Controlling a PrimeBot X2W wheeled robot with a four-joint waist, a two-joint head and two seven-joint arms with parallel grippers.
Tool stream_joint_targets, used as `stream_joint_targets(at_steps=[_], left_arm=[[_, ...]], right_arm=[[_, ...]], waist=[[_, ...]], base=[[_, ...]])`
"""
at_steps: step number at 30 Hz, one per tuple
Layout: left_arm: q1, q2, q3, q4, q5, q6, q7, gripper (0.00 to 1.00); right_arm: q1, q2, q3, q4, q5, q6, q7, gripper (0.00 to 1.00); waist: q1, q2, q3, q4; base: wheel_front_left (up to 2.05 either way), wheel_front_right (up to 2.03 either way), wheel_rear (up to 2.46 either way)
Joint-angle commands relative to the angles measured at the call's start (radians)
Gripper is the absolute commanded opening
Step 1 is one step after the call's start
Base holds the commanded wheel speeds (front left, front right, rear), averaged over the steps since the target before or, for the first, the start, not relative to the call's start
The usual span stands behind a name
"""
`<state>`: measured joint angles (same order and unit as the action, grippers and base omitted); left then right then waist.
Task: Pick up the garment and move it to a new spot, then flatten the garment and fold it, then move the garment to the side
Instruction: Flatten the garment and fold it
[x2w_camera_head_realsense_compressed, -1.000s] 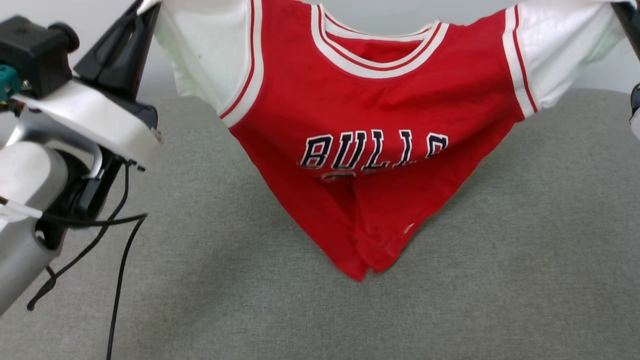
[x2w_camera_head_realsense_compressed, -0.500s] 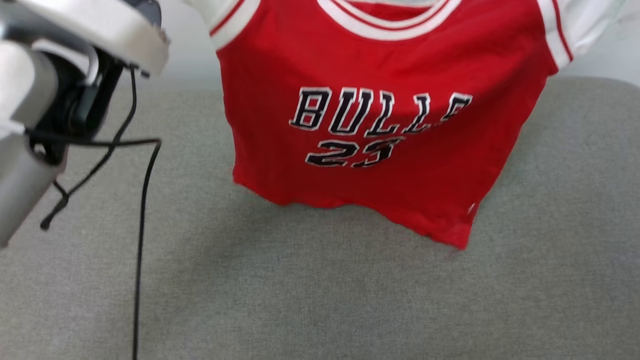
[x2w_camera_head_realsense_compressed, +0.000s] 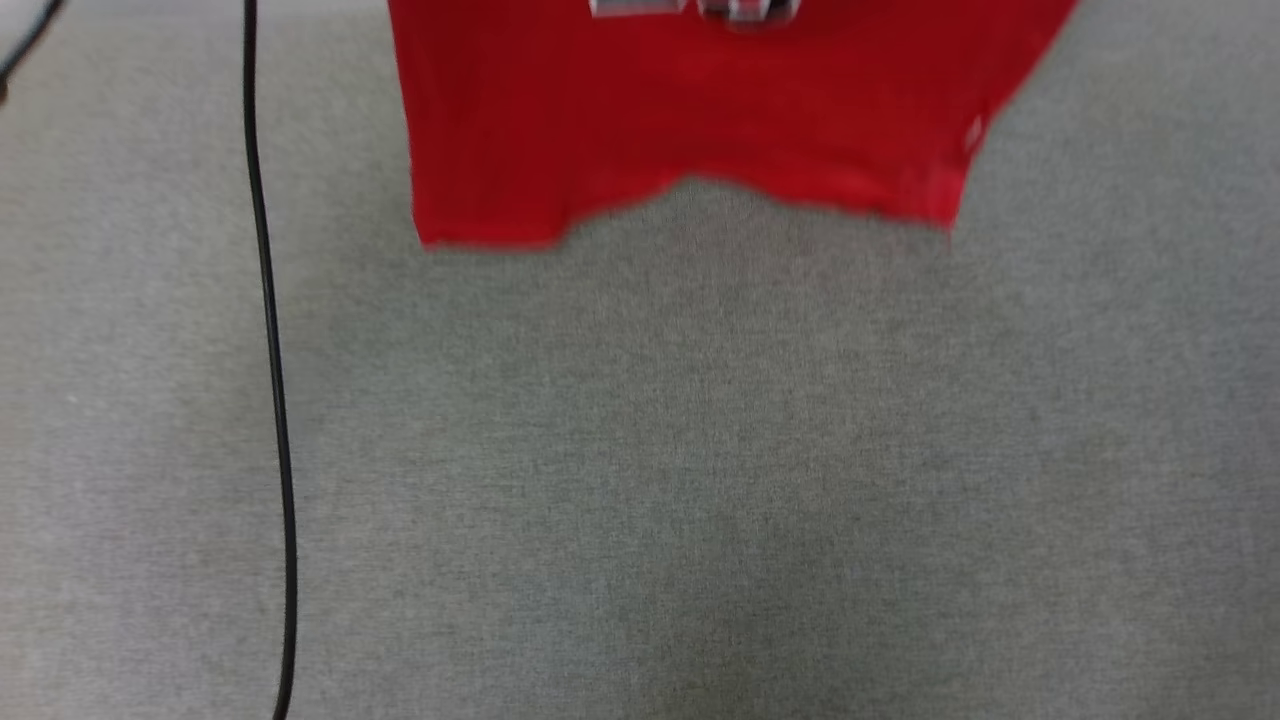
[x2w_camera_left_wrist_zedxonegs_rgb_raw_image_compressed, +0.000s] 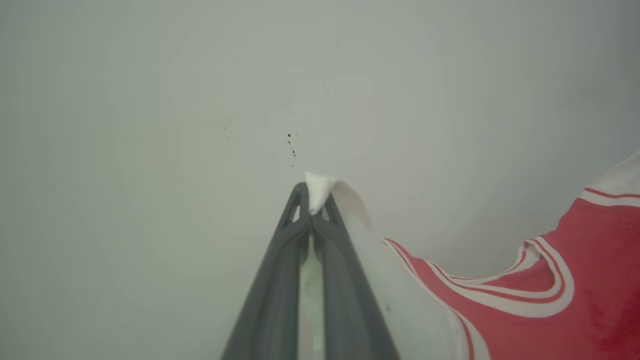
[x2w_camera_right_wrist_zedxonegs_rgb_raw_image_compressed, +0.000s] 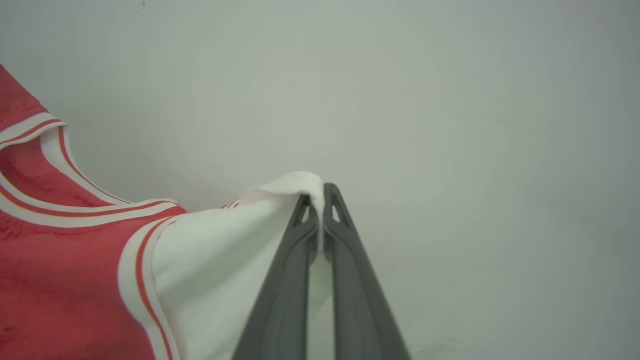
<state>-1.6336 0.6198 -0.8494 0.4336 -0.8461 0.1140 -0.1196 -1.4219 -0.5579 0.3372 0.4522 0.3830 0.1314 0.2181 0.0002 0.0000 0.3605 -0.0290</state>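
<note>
**Grey cloth surface (x2w_camera_head_realsense_compressed: 700, 480), red shirt (x2w_camera_head_realsense_compressed: 680, 110) hanging at the far side**

A black cable (x2w_camera_head_realsense_compressed: 270, 350) runs near to far down the left. The shirt's hem is blurred, and its numerals are cut off at the top. Up by the pale wall (x2w_camera_left_wrist_zedxonegs_rgb_raw_image_compressed: 150, 100), the left gripper (x2w_camera_left_wrist_zedxonegs_rgb_raw_image_compressed: 312, 200) is clamped on one white sleeve tip. The right gripper (x2w_camera_right_wrist_zedxonegs_rgb_raw_image_compressed: 320, 200) is pinched tight on the other sleeve, with the striped collar sagging between them.

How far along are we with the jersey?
Pickup looks done: left tool and right tool are each shut on a white sleeve, and the garment hangs spread between them, its hem over the grey surface. In hand: apparently carrying it to a spot. Left: laying it down, flattening, folding, moving it aside.
</note>
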Motion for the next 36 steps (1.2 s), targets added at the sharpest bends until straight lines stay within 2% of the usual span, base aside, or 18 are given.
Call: stream_joint_targets(at_steps=[1, 10, 17, 26, 31, 36], left_arm=[[-0.034, -0.013, 0.005, 0.026, 0.01, -0.009, -0.01, 0.0], [-0.223, -0.073, 0.019, 0.235, 0.047, -0.081, -0.078, 0.0], [-0.247, -0.109, 0.015, 0.329, 0.051, -0.115, -0.107, 0.0], [-0.091, -0.126, 0.018, 0.361, 0.046, -0.148, -0.142, 0.0], [0.049, -0.103, 0.051, 0.286, 0.051, -0.129, -0.147, 0.0], [0.263, -0.074, 0.12, 0.143, 0.057, -0.076, -0.147, 0.0]], right_arm=[[-0.049, 0.007, 0.003, 0.027, -0.015, -0.001, -0.016, 0.0], [-0.302, 0.069, 0.018, 0.25, -0.095, -0.001, -0.131, 0.0], [-0.37, 0.102, 0.049, 0.367, -0.119, -0.001, -0.199, 0.0], [-0.241, 0.141, 0.153, 0.454, -0.052, -0.001, -0.331, 0.0], [-0.123, 0.15, 0.215, 0.46, 0.012, -0.001, -0.4, 0.0], [0.03, 0.141, 0.279, 0.418, 0.081, -0.001, -0.444, 0.0]], waist=[[-0.0002, 0.0, 0.065, -0.009], [-0.0002, 0.0, 0.16, -0.024], [-0.0002, 0.0, 0.198, -0.021], [-0.0002, 0.0, 0.18, -0.023], [-0.0002, 0.0, 0.139, -0.025], [-0.0002, 0.0, 0.079, -0.023]], base=[[0.0, 0.0, 0.0], [0.0, 0.0, 0.0], [0.0, 0.0, 0.0], [0.0, 0.0, 0.0], [0.0, 0.0, 0.0], [0.0, 0.0, 0.0]])
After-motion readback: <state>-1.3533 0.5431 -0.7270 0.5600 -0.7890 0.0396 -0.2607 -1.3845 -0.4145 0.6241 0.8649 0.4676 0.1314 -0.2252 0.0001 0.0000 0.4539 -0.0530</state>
